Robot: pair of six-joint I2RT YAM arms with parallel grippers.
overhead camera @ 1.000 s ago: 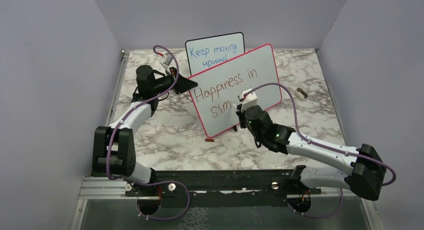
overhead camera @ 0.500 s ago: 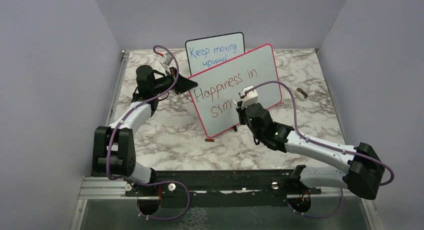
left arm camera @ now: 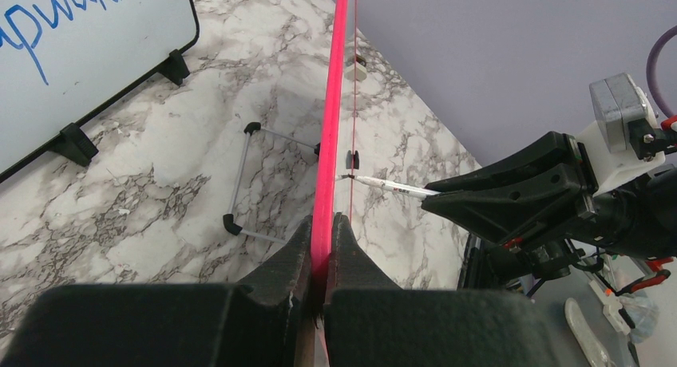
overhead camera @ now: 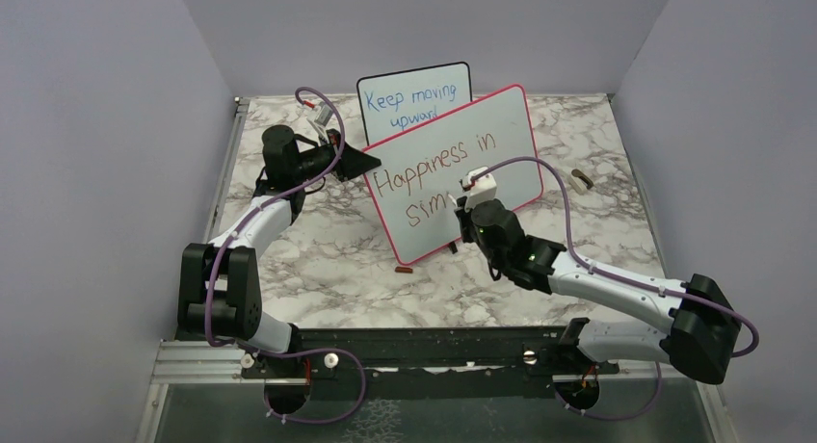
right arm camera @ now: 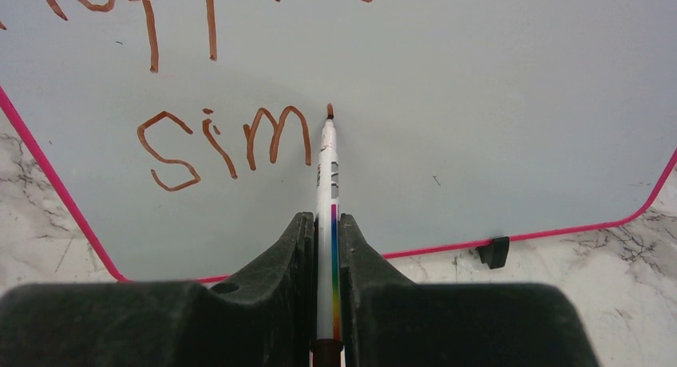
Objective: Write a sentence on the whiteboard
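The whiteboard (overhead camera: 501,135) with a pink-red frame stands tilted mid-table. The sentence (overhead camera: 434,164) on it reads "Happiness in" with "sim" below, brownish-red; it shows in the right wrist view (right arm camera: 223,144). My left gripper (overhead camera: 355,162) is shut on the board's left edge, seen as a pink strip (left arm camera: 329,144) between the jaws (left arm camera: 322,223). My right gripper (overhead camera: 461,208) is shut on a white marker (right arm camera: 326,223) with a rainbow stripe. The marker's tip (right arm camera: 329,112) touches the board just right of the "m". The marker also shows in the left wrist view (left arm camera: 391,188).
A smaller black-framed board (overhead camera: 414,101) with blue "Keep moving upward" stands behind the whiteboard. A small brown cap (overhead camera: 404,268) lies on the marble table in front of the board. A small brown and white object (overhead camera: 581,180) lies at the right. A wire stand (left arm camera: 263,183) is behind the board.
My right gripper has moved very slightly along the board with the marker. The left arm and the board have not moved.
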